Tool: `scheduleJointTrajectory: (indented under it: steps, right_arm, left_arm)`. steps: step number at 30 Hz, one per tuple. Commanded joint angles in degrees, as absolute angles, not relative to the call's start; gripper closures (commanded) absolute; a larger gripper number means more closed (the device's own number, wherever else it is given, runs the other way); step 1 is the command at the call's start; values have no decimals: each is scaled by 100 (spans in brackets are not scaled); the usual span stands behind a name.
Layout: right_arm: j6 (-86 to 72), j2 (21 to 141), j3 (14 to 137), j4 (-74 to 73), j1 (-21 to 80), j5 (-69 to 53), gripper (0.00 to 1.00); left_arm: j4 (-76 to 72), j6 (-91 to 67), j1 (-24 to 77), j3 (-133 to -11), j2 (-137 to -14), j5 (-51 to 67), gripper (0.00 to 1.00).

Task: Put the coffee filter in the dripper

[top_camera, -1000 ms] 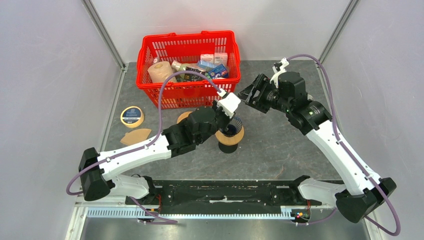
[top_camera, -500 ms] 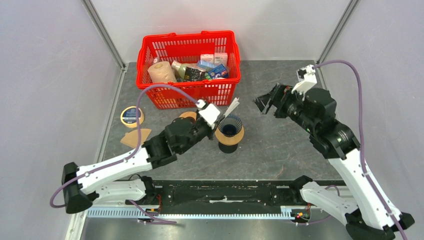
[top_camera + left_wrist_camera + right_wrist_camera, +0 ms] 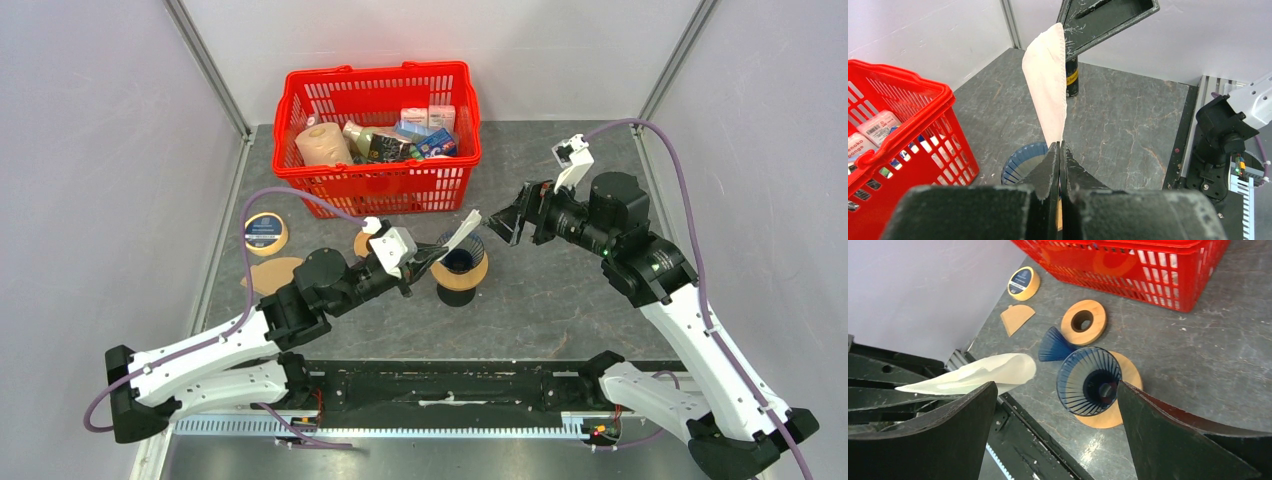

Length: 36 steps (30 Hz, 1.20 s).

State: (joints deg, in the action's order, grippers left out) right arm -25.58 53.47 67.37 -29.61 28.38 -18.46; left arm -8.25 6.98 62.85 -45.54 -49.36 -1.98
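Observation:
The white coffee filter [image 3: 463, 230] sticks up flat and tilted from my left gripper [image 3: 438, 252], which is shut on its lower tip. It hangs just above the left rim of the dripper [image 3: 460, 272], a black cylinder with a ribbed dark-blue cone mouth and a tan collar. In the left wrist view the filter [image 3: 1048, 85] rises from the left gripper [image 3: 1060, 149], with the dripper's rim [image 3: 1015, 162] below. My right gripper [image 3: 508, 222] is open, right of the filter's top edge. Between its fingers, the right gripper [image 3: 1057, 385] frames the filter [image 3: 988, 372] and the dripper [image 3: 1090, 381].
A red basket [image 3: 380, 195] full of groceries stands behind the dripper. Left of the dripper lie a loose wooden ring [image 3: 1084, 321], a separate blue ribbed cone [image 3: 1053, 346], a brown paper filter [image 3: 1016, 317] and a tape roll [image 3: 1023, 282].
My left arm has drawn back toward my base, carrying the filter to the dripper's left rim. The right gripper has opened wide, swung right, then returned toward the filter.

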Motion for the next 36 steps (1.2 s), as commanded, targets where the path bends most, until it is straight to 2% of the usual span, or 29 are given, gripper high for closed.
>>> scheduleJointTrajectory:
  steps: [1,16,26,32,36]
  right_arm:
    - [-2556,5361,6776,-2690,2830,-2244,3]
    - [-2441,5375,7011,-3132,2822,-1682,3]
    - [-2166,5658,6961,-3377,2820,-2595,6]
    - [-622,5139,6620,-3410,2821,-3891,3]
    - [-74,4778,6378,-3379,2821,-3924,3]
  left_arm:
    - [-1027,816,6299,-4561,-4948,35,98]
    - [-782,948,6295,-4650,-5027,308,98]
    - [-861,980,6302,-4632,-4985,303,98]
    - [-1030,944,6289,-4452,-4737,743,98]
    - [-622,930,6242,-4743,-4867,1183,98]
